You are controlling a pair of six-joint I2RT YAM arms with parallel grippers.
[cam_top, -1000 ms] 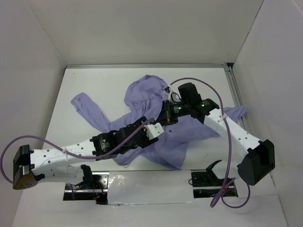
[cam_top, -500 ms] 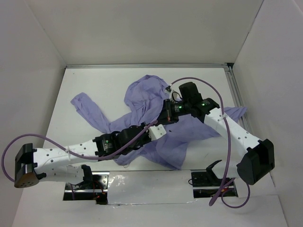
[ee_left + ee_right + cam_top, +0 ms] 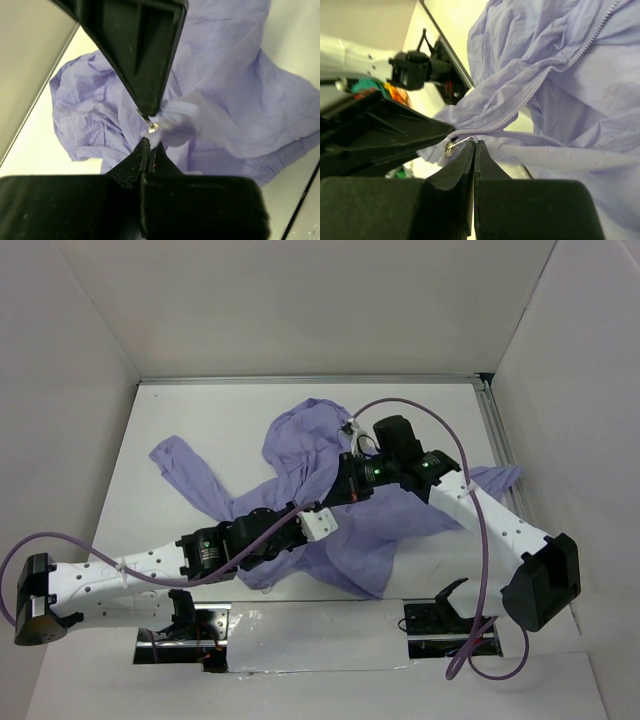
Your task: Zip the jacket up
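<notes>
The lavender jacket (image 3: 300, 440) lies crumpled in the middle of the white table, one sleeve (image 3: 182, 466) flung out to the left. Both grippers meet over its front. My left gripper (image 3: 330, 511) is shut on a fold of jacket fabric (image 3: 172, 122) right beside the small metal zipper slider (image 3: 151, 128). My right gripper (image 3: 343, 496) comes in from the opposite side, shut on the metal zipper pull (image 3: 451, 146). A line of zipper teeth (image 3: 555, 70) runs up and away from it. In the left wrist view the right gripper's black finger (image 3: 135, 45) fills the top.
White walls box in the table (image 3: 200, 420) at the back and both sides. A metal rail (image 3: 497, 435) runs along its right edge. Purple cables (image 3: 400, 408) loop over both arms. The arm bases and a taped strip (image 3: 310, 625) sit at the near edge.
My left gripper has closed from open onto the fabric by the slider, and the left arm has slid a little leftward. The right gripper stays shut in nearly the same spot.
</notes>
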